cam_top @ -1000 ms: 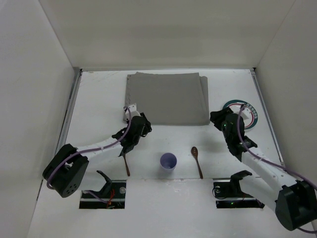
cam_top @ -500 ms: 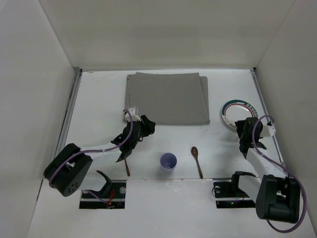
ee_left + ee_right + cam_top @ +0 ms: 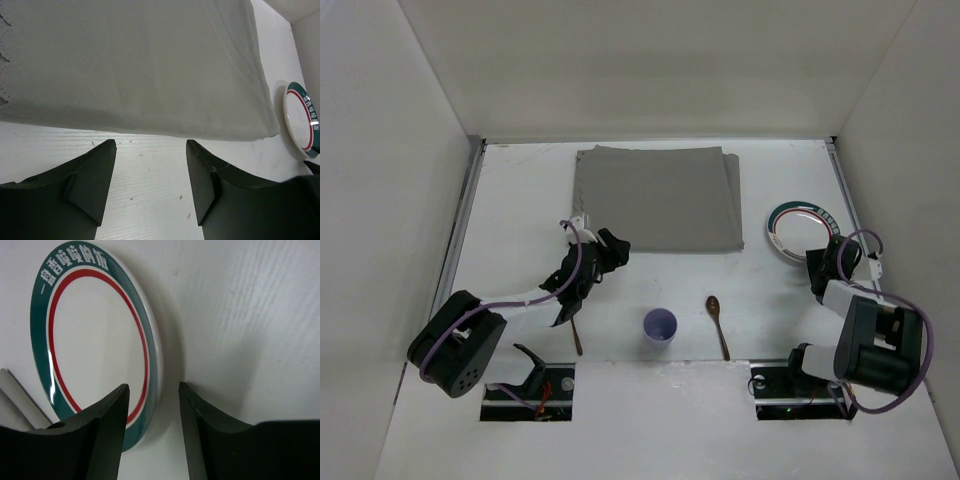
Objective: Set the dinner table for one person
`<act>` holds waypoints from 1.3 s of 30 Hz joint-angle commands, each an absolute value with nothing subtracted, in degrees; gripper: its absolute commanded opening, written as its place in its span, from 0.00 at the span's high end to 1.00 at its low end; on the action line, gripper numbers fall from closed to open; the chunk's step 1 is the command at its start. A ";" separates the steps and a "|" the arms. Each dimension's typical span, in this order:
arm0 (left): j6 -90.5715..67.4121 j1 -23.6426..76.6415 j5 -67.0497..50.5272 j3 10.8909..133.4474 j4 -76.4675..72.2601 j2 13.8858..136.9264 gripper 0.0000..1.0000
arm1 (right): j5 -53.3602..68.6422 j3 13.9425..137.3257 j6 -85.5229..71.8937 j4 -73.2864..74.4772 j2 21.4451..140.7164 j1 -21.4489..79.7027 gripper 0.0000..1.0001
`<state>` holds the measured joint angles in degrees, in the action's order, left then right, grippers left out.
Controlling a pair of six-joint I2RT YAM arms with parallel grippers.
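Observation:
The dinner table [image 3: 520, 200] is a white tabletop. A grey placemat [image 3: 658, 198] lies at its back middle. A white plate with a green and red rim [image 3: 800, 228] lies to the right of the mat. A purple cup [image 3: 660, 326] and a wooden spoon [image 3: 718, 325] sit near the front edge. My left gripper [image 3: 610, 250] is open and empty just in front of the mat's near left edge [image 3: 130, 60], over bare table [image 3: 150, 170]. My right gripper [image 3: 823, 262] is open at the plate's near edge. The plate's rim [image 3: 95, 340] lies between its open fingers [image 3: 152, 390].
A second wooden utensil [image 3: 576, 335] lies on the table under my left arm, near the front edge. White walls close in the table on the left, back and right. The plate also shows at the right edge of the left wrist view [image 3: 300, 120].
My right arm has folded back and swung right, from the plate's left side to its near edge. My left gripper has barely moved.

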<state>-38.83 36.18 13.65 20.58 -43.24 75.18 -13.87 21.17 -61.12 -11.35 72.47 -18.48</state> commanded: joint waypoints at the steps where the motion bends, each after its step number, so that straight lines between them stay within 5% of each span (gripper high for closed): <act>1: -39.46 35.46 13.18 20.04 -47.20 74.18 0.44 | -8.27 23.99 -62.93 -17.48 76.98 -19.47 0.54; 6: -39.73 34.76 13.45 19.51 -47.20 73.47 0.44 | -6.06 21.98 -66.09 -22.41 78.76 -20.96 0.87; 9: -40.51 34.23 13.01 19.34 -47.20 73.65 0.44 | -6.85 21.01 -66.36 -22.50 73.76 -20.96 0.94; 14: -41.30 33.18 13.80 18.81 -47.81 73.83 0.44 | -8.52 22.41 -64.61 -17.67 59.09 -18.78 0.94; 19: -43.86 30.54 13.71 17.14 -47.81 72.16 0.44 | -8.88 27.67 -62.75 -18.63 55.19 -5.44 0.94; 26: -44.39 29.57 13.71 16.09 -48.78 71.19 0.44 | -5.63 43.57 -62.31 -27.59 79.24 16.02 0.93; 32: -44.56 28.34 13.80 15.21 -48.52 69.35 0.44 | -2.38 59.04 -63.98 -25.85 98.24 20.43 0.93; 39: -45.09 27.03 14.24 14.94 -47.99 69.43 0.45 | -2.38 63.54 -66.27 -22.86 106.78 21.66 0.93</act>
<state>-44.36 27.59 13.54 15.64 -45.19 70.85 -3.20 59.46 -63.88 -19.88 106.17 21.04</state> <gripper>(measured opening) 0.551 0.099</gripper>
